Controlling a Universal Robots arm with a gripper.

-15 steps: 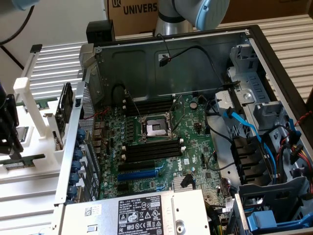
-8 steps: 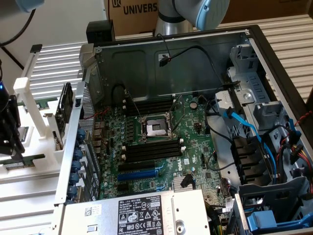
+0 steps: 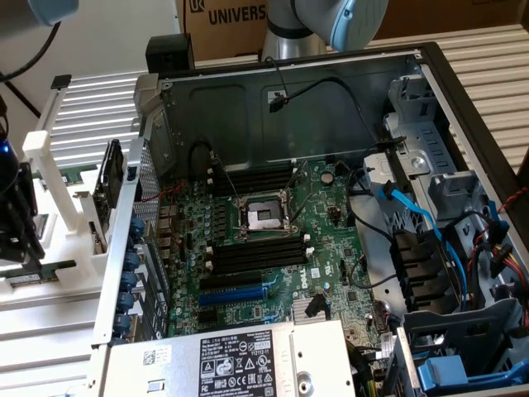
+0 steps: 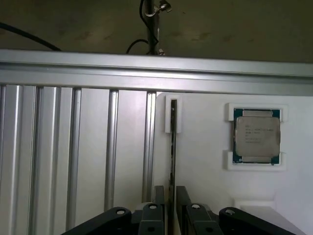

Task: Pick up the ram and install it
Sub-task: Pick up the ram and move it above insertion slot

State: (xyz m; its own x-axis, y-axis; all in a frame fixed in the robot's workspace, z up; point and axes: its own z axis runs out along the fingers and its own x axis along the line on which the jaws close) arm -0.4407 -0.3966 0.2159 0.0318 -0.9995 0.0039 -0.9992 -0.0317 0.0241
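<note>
Ram stands on its thin edge in a narrow slot of a white holder, so the wrist view sees it as a dark line running away from the end effector. The holder rests on the ribbed aluminium desk. Just beside the stick, a square silver processor chip lies flat in its own white pocket of the same holder.

The end effector is released. Its two dark fingers stand one on each side of the stick's near end, straddling it. The gap is narrow, and I cannot tell whether either pad touches the board. The stick sits in its slot and is not lifted.

In the exterior view, the end effector hangs at the far left edge over the white holder, well apart from the open computer case that takes up the middle and the exterior view's right. Inside the case the green motherboard lies flat, with long black memory slots on either side of a metal-framed socket. A grey power supply with a label sits at the near edge. Blue and black cables run through the drive bays on the exterior view's right.
</note>
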